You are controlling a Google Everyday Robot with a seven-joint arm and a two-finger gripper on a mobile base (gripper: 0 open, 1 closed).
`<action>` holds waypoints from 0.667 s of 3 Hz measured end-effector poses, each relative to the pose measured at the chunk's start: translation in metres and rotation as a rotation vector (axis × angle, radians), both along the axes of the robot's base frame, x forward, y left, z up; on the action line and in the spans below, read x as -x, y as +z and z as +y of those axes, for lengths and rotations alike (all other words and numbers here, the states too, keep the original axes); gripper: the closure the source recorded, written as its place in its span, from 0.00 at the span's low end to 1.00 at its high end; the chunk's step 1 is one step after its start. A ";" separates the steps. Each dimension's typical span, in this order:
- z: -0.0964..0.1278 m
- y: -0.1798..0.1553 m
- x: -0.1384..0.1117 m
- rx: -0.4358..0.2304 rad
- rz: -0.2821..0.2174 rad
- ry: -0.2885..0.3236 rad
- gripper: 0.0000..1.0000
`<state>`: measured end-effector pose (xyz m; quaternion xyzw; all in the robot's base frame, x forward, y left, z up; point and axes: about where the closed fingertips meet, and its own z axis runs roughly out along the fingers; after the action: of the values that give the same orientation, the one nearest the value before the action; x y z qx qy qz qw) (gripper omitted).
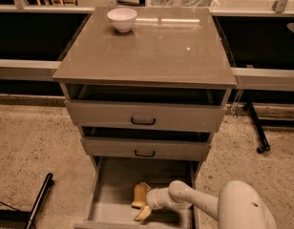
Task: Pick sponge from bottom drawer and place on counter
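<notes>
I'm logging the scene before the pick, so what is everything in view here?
Round white bowl: one, white, back-left of the counter.
Glossy flat counter: one, grey-brown, on top of the drawer cabinet.
Upper drawers with black handles: two, grey, stacked under the counter.
Bottom drawer: one, grey, lowest, pulled open.
Pale-yellow sponge: cannot be told apart from the gripper's yellow end.
Thin black rod: one, black, on the speckled floor, left.
Wheeled stand leg: one, black, right of the cabinet.
Robot arm: one, white, reaching in from the right.
Gripper: one, cream-yellow, inside the bottom drawer.
</notes>
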<state>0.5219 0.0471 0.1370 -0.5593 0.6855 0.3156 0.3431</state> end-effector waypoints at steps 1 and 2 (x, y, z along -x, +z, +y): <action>0.000 -0.005 -0.004 0.006 -0.017 0.008 0.26; 0.006 0.001 -0.002 0.049 -0.072 0.080 0.50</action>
<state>0.5243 0.0526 0.1382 -0.6053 0.6574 0.2920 0.3409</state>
